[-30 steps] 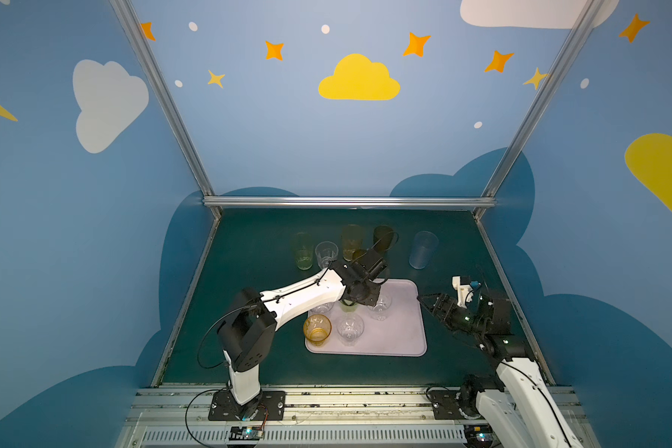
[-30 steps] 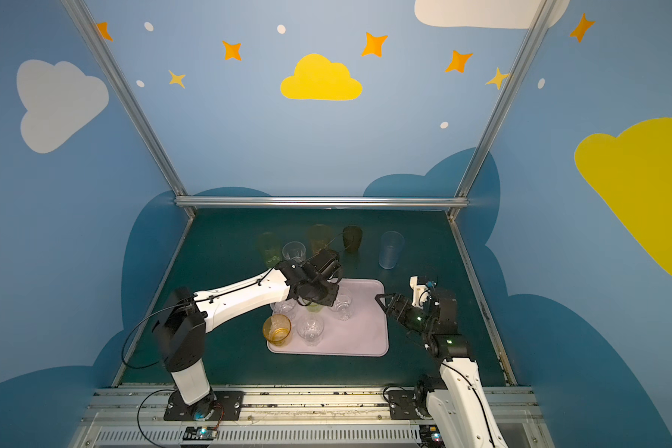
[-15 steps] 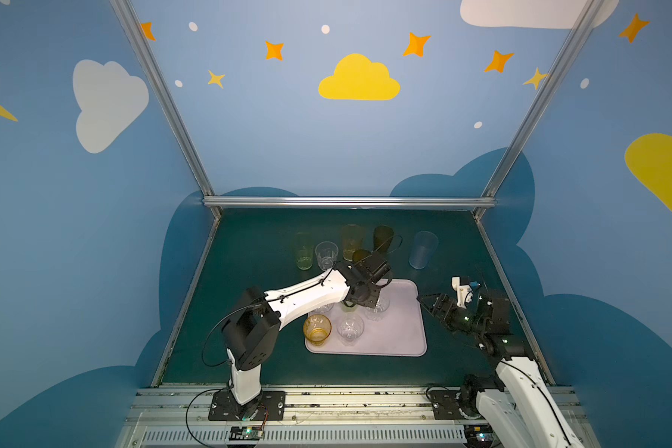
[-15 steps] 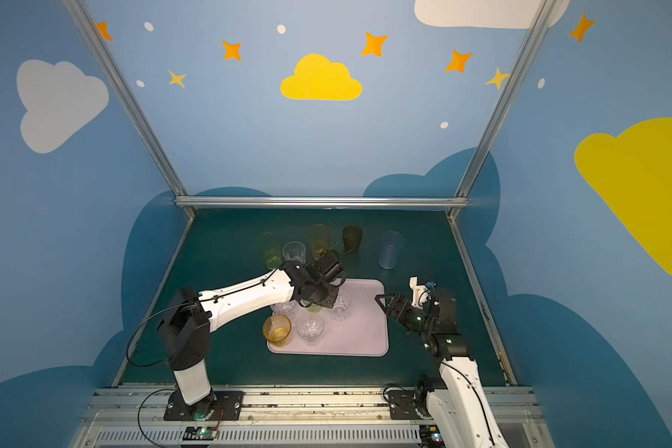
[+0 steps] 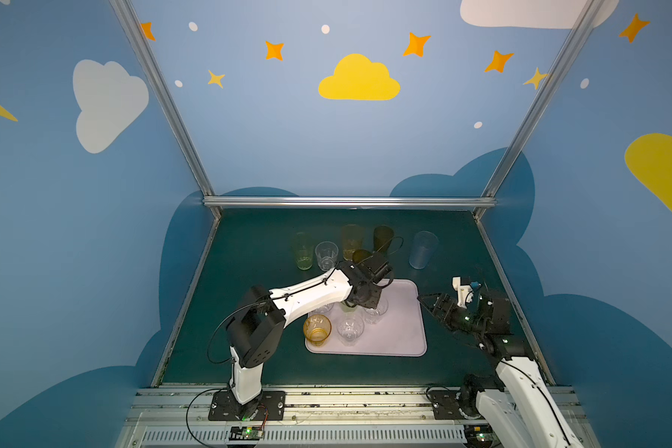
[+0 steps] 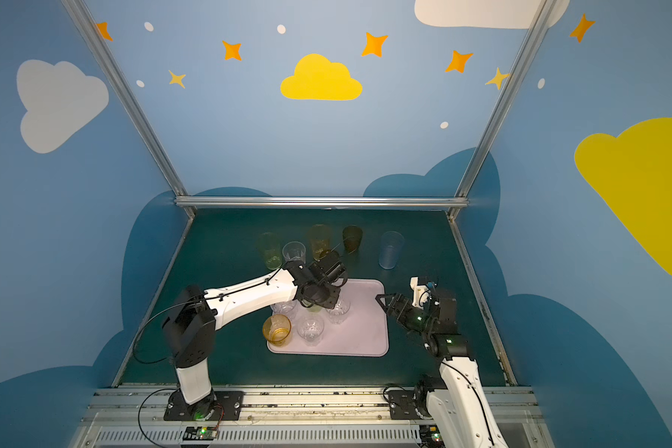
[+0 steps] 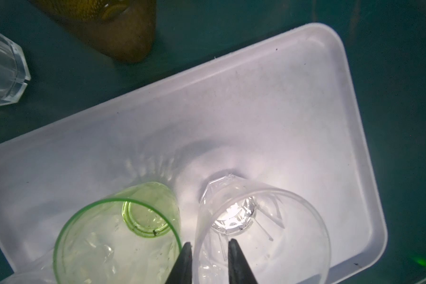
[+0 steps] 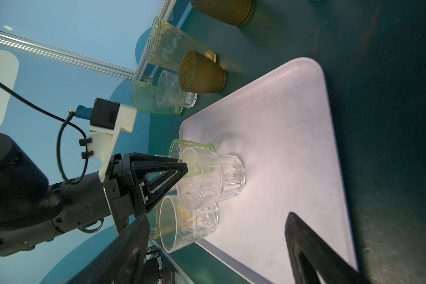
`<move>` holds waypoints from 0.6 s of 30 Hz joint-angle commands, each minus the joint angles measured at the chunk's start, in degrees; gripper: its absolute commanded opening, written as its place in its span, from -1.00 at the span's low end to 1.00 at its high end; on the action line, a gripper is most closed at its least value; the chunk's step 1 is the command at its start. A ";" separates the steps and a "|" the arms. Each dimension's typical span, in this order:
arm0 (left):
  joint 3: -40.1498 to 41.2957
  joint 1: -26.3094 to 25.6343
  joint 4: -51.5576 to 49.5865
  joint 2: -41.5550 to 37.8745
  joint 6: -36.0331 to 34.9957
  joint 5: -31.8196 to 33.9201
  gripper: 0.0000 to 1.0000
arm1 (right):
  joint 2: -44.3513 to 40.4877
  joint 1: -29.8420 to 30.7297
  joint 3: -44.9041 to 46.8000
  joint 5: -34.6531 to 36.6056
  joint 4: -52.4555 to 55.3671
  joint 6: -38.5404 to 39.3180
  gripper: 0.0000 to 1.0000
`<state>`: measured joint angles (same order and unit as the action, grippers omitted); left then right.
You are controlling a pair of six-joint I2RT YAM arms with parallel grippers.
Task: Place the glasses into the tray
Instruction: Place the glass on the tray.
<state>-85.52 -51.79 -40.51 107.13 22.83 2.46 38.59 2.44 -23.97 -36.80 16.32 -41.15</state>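
Left gripper (image 7: 209, 244) narrowly parted astride the rim of a clear faceted glass (image 7: 261, 221), upright in the tray (image 7: 280, 110) beside a green glass (image 7: 103, 236); right gripper (image 5: 423, 304) wide, empty, beside the tray.

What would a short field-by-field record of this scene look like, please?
Tray: five upright glasses: amber glass, green glass, three clear
Table: six more glasses behind the tray
Left gripper: open, fingers astride a clear glass rim
Right gripper: open, empty, beside the tray
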 commanded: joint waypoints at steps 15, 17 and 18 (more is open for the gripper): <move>0.29 -0.32 -1.07 -10.83 -2.84 4.58 0.60 | 3.10 0.00 -5.68 -0.56 8.28 2.10 0.73; 1.86 -0.20 0.62 -13.00 -3.39 6.99 0.77 | 3.76 0.27 -7.25 0.18 10.04 2.32 0.73; 2.67 0.00 1.40 -14.13 -3.83 7.76 0.85 | 3.77 0.46 -8.02 0.72 10.76 2.10 0.73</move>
<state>-84.42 -51.92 -39.66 96.07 21.04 6.07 42.33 2.50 -29.02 -36.97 22.72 -40.29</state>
